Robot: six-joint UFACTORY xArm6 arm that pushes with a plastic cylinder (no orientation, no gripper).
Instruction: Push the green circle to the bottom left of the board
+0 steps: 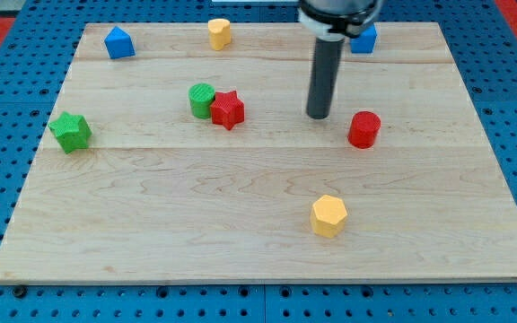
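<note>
The green circle stands on the wooden board, left of centre in the upper half. A red star touches it on its right side. My tip rests on the board well to the right of both, about a hundred pixels from the red star, and touches no block. A red circle stands just to the right of and a little below my tip.
A green star sits near the left edge. A blue block is at the top left, a yellow block at top centre, a blue block behind the rod, a yellow hexagon at lower right.
</note>
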